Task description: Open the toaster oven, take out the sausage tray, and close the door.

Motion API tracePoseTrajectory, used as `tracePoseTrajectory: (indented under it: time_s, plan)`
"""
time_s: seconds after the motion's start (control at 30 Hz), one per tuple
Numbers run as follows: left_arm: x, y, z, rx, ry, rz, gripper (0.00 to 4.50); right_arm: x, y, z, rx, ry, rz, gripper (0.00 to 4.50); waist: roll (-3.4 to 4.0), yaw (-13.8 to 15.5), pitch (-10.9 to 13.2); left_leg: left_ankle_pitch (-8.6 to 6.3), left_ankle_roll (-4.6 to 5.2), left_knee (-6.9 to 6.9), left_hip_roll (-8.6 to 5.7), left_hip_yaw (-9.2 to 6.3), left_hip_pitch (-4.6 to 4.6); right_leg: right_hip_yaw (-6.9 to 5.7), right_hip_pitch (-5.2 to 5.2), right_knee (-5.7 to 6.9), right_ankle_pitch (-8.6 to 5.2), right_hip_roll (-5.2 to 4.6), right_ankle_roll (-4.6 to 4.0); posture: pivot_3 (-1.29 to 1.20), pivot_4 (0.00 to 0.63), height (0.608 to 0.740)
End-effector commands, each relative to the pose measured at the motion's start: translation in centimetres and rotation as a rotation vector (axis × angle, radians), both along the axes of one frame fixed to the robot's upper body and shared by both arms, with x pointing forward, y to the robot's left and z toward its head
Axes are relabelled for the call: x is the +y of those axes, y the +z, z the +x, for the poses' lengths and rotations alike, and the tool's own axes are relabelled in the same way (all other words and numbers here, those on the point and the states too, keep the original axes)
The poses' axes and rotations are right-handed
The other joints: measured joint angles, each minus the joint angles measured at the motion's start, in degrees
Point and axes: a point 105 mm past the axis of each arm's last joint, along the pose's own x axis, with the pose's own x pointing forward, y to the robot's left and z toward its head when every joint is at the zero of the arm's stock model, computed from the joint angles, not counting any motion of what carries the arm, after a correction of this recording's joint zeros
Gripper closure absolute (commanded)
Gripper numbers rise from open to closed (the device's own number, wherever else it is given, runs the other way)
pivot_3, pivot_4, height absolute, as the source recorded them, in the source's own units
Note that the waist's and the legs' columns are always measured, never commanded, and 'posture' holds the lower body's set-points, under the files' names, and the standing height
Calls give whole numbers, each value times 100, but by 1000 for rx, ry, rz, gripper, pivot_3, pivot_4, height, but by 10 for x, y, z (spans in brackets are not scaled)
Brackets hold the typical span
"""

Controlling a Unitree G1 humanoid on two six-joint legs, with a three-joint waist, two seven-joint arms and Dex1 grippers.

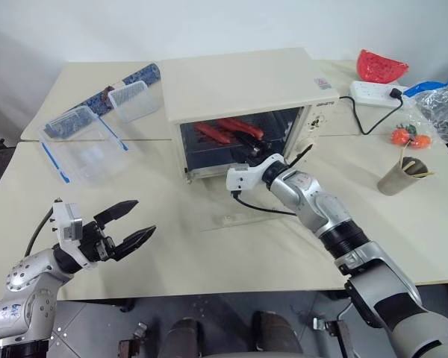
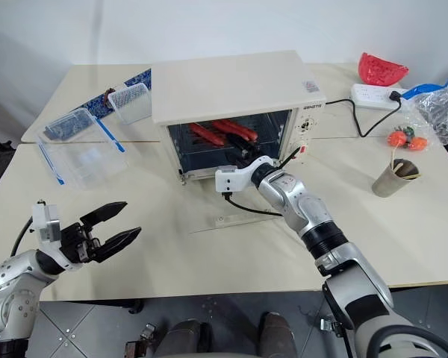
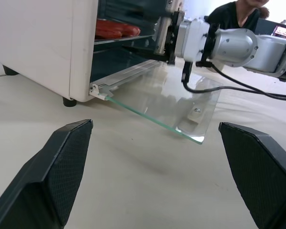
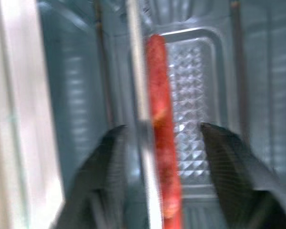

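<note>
Door (image 3: 181,102) already down, lying flat on the table in front of the toaster oven (image 1: 243,89), so opening is done; step in hand looks like the tray pull. Right gripper (image 4: 159,143) is at the oven mouth, jaws partly apart, straddling the near rim of the sausage tray (image 4: 193,114) with nothing clamped as far as the frames show. Tray lies straight ahead of that claw, on the shelf inside the cavity, its long axis running across the oven's width, sausages (image 1: 228,130) lying along it. Right arm is clearly nearer. Left gripper (image 1: 127,224) hangs wide and empty, well back from the oven, off to the left of the door. Tray is silver-edged with a dark base and raised rim, sausages red-brown and glossy. Next move likely needs the claw to pinch the rim
</note>
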Motion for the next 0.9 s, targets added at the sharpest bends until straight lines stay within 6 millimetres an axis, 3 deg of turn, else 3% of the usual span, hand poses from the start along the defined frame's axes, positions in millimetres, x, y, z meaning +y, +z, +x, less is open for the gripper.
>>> tracePoseTrajectory:
  time_s: [0.03,0.4,0.57,0.9]
  plan:
    - [-6,12,1,-53,-23,-7,0,5,11,4,-52,-10,-1,2975,0,-13,0,0,0,0,0,-1,0,1,-1,2,0,0,0,0,150,740]
    - [-10,15,6,-68,-39,-9,0,13,11,10,-46,-18,-7,2975,0,-48,0,0,-1,-3,3,1,-2,11,-17,11,-1,3,-2,0,150,740]
    - [-12,18,9,-76,-50,-11,0,15,13,9,-50,-1,-21,4460,-8,-83,-5,1,-2,-3,4,0,-11,18,-34,21,-1,3,-2,0,150,740]
    - [-17,22,17,-93,-67,-33,0,14,31,-6,-88,59,-33,4460,-8,-119,-4,0,-6,-8,6,2,-25,17,-48,23,-1,7,-3,0,150,740]
